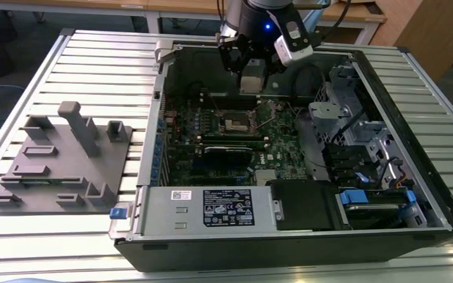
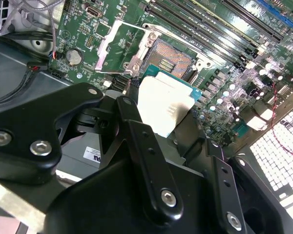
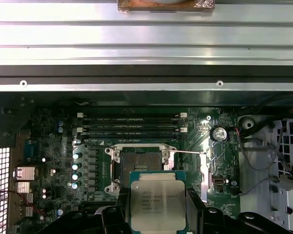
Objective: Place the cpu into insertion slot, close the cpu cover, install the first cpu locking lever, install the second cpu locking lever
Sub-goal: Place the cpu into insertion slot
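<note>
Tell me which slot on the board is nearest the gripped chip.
The square insertion slot, silver-rimmed and dark-centred, closest to the cpu; the long black memory slots lie beyond it.

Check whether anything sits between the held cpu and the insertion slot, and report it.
Nothing visible does. The gripper holds the cpu above the board, and the insertion slot lies bare at its dark centre. In the second wrist view the cpu cover is swung open to one side of the slot, not over it.
</note>
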### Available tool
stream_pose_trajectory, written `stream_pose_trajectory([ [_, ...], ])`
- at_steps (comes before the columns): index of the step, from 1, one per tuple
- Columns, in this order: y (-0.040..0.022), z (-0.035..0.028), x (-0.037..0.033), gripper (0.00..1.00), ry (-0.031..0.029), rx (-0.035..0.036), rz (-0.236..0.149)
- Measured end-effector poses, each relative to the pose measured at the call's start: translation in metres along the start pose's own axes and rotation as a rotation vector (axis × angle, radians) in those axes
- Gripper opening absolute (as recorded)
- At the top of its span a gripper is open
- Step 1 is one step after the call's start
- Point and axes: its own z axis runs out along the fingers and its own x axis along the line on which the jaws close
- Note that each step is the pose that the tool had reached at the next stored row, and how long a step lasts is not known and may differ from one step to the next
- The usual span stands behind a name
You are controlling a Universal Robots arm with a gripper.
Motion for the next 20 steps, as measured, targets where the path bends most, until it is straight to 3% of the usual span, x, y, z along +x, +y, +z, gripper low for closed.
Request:
stream_pose_trajectory([
  [20, -0.0005, 0.0057, 0.0001, 0.54, 0.0, 0.0, 0.0],
])
